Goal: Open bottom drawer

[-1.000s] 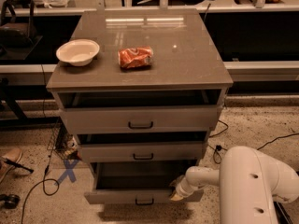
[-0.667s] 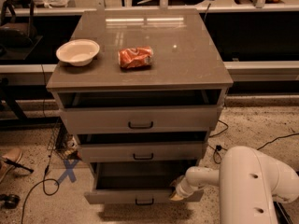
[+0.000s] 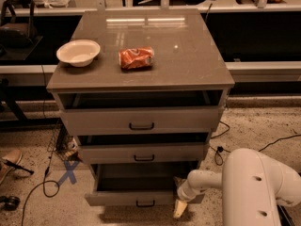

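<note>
The bottom drawer [image 3: 122,198] is the lowest of three in a grey-beige cabinet. It stands pulled out well past the two above, its dark inside showing. Its small black handle [image 3: 145,204] sits at the centre of the front panel. My gripper [image 3: 179,205] is at the drawer's right front corner, low near the floor, at the end of a white arm [image 3: 207,180] that reaches in from the right.
The middle drawer [image 3: 143,153] and top drawer [image 3: 141,120] are each slightly open. A white bowl [image 3: 78,52] and a red crumpled can [image 3: 136,58] lie on the cabinet top. Cables and a blue X mark [image 3: 68,172] lie on the floor to the left.
</note>
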You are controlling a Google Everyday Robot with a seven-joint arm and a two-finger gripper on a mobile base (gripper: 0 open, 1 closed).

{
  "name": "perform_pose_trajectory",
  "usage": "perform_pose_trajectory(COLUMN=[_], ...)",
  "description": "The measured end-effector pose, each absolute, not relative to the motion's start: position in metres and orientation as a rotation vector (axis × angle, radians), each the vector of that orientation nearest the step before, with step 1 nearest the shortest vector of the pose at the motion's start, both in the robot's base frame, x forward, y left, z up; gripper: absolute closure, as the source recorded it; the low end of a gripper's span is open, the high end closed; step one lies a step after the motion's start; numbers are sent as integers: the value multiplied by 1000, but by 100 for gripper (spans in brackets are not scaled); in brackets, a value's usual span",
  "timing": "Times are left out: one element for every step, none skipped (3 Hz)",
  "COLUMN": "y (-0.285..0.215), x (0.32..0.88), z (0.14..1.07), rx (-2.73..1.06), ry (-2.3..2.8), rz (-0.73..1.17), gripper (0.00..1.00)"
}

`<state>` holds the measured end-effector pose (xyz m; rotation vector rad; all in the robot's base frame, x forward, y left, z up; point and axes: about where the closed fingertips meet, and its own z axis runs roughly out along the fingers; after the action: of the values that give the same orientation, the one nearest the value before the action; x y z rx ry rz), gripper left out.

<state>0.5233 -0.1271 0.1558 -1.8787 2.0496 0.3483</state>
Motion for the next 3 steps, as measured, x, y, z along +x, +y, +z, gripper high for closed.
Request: perform_pose_trajectory(y=[-125,-122,-118], x=[514,507,501], z=[155,158,164], rx=[-1896,-1912,-1936], ry=[2052,2053,2043], rz=[368,366,359], gripper=[0,14,39])
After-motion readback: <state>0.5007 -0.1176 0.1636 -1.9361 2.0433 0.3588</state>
